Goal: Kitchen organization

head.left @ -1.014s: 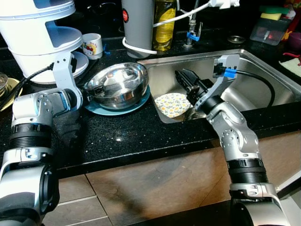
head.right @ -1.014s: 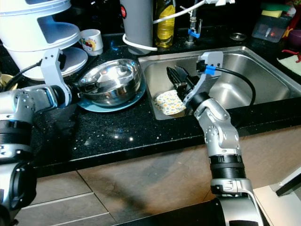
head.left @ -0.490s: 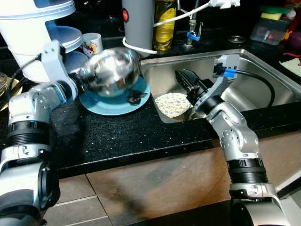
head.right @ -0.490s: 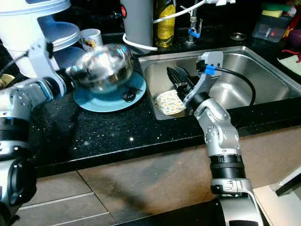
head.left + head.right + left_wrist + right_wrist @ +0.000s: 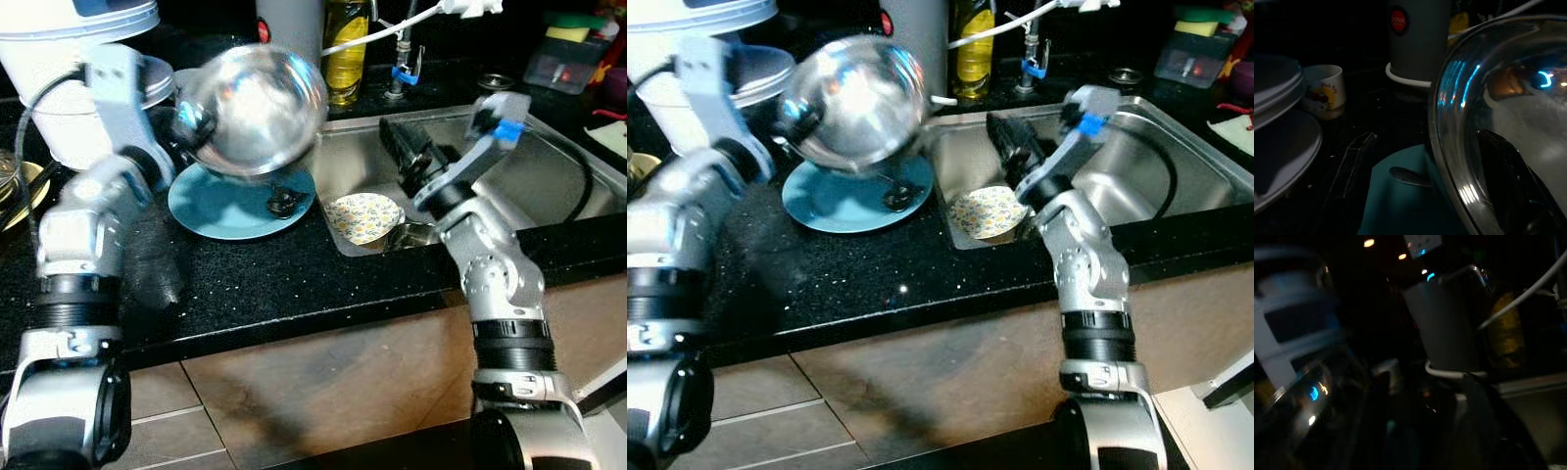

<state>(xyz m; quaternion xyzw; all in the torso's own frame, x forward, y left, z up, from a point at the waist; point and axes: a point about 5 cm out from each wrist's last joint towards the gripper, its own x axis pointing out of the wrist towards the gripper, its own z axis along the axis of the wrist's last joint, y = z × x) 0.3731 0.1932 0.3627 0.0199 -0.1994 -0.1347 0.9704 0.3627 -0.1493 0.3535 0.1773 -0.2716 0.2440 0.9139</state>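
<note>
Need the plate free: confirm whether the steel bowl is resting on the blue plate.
No, the left gripper holds the steel bowl tilted in the air above the blue plate.

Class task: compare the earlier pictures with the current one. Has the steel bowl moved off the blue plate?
Yes. The left gripper has lifted the steel bowl up off the blue plate and tilted it; the plate stays on the counter.

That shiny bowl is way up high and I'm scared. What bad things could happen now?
The left hand holds the metal bowl tilted by its rim, so it might slip and bang onto the blue plate and the spoon lying there. Swinging it could also bump the grey jug behind it.
</note>
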